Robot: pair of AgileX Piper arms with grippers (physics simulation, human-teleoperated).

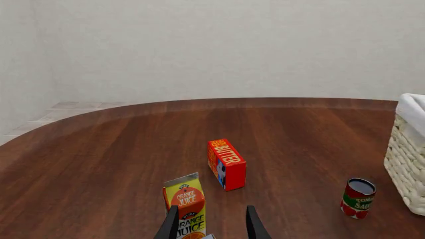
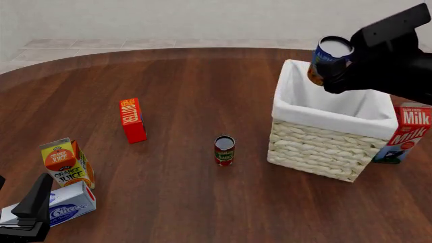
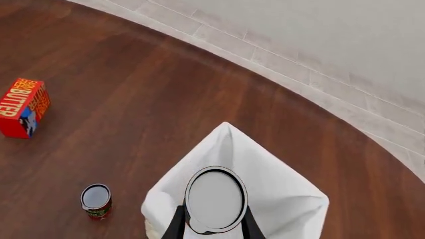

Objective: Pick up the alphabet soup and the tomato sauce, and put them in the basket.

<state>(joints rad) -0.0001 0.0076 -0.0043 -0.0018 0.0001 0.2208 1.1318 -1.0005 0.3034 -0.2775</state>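
My right gripper [image 2: 335, 71] is shut on the alphabet soup [image 2: 328, 59], a can with a blue and orange label, and holds it above the far corner of the basket [image 2: 324, 147]. In the right wrist view the can's silver top [image 3: 214, 199] sits between the fingers [image 3: 178, 219] over the white lining [image 3: 265, 184]. The tomato sauce [image 2: 224, 150], a red and green can, stands upright on the table left of the basket; it also shows in the left wrist view [image 1: 358, 198] and the right wrist view [image 3: 97, 200]. My left gripper [image 1: 211, 226] is open and empty near the table's front left.
A red butter box [image 2: 132, 120] stands left of the middle. An orange juice carton [image 2: 65, 163] and a cream cheese box [image 2: 66, 206] stand at the front left by my left gripper. A milk carton [image 2: 406, 132] stands right of the basket.
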